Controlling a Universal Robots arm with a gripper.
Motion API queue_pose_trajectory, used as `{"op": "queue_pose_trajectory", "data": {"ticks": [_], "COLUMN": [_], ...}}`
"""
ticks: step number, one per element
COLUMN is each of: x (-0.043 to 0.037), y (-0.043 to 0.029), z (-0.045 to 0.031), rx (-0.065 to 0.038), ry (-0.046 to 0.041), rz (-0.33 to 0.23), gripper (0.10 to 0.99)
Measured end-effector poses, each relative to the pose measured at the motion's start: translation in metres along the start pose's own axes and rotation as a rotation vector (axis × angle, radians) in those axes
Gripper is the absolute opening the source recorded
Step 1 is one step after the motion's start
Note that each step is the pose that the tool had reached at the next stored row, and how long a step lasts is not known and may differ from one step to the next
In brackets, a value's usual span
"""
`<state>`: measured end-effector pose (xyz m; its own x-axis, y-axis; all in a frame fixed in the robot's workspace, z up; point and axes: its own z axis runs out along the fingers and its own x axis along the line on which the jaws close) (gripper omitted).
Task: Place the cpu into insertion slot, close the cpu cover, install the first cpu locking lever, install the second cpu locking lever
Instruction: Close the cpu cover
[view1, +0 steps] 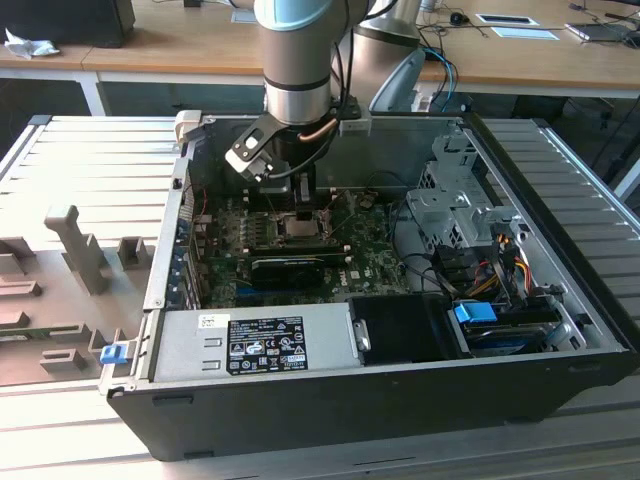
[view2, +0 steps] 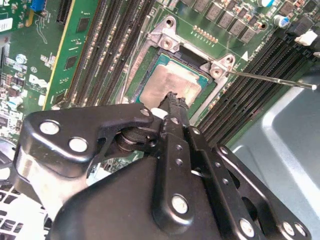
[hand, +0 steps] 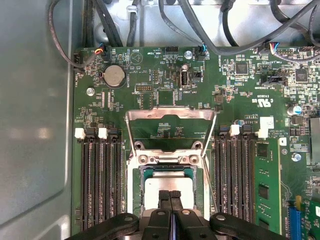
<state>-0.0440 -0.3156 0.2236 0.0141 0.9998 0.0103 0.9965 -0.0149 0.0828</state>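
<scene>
An open computer case is seen lying on a ribbed metal table. The arm is pointed down into it, over the green board.

The claw is shut tight. Its two black fingers are pressed together with nothing gripped between them, and their tips are set against the silver face of the cpu, close to one edge of that face. The cpu is seated flat in the insertion slot, near the middle of the board.

The cpu cover is held raised and open, hinged at the slot's edge on the side of the coin battery, and bare board is seen through its cut-out. A thin metal lever is stretched out from one corner of the slot, across the neighbouring memory slots. Rows of these long black slots are set along both sides of the insertion slot.

Dark cables are looped past the board's far edge. In the exterior view a long black card is mounted just beside the slot. A silver power supply is fitted along the case's near wall and carries a black and white printed label. A drive cage is fitted at the case's end on the exterior view's right. White print is scattered over the board.
</scene>
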Motion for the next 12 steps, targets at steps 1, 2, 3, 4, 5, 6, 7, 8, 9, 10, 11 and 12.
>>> {"op": "queue_pose_trajectory", "data": {"ticks": [1, 2, 3, 4, 5, 6, 7, 8, 9, 10, 11, 12], "x": [0.0000, 0.0001, 0.0001, 0.0000, 0.0001, 0.0001, 0.0001, 0.0001, 0.0002, 0.0001, 0.0001, 0.0002], "y": [0.0002, 0.0002, 0.0003, 0.0003, 0.0003, 0.0003, 0.0004, 0.0005, 0.0006, 0.0006, 0.0006, 0.0007], "z": [-0.0021, -0.0024, -0.0027, -0.0030, -0.0037, -0.0045, -0.0054, -0.0064, -0.0068, -0.0072, -0.0081, -0.0085], "rx": [0.000, 0.000, 0.000, 0.000, 0.000, 0.000, 0.000, 0.000, 0.000, 0.000, 0.000, 0.000], "ry": [-0.0001, 0.0003, 0.0001, -0.0001, -0.0001, -0.0001, -0.0001, -0.0001, 0.0001, 0.0000, -0.0003, -0.0001], "rz": [0.000, 0.000, 0.000, 0.000, 0.000, 0.000, 0.000, 0.000, 0.000, 0.000, 0.000, 0.000], "gripper": [0.106, 0.106, 0.106, 0.106, 0.106, 0.106, 0.106, 0.106, 0.106, 0.106, 0.106, 0.106]}}
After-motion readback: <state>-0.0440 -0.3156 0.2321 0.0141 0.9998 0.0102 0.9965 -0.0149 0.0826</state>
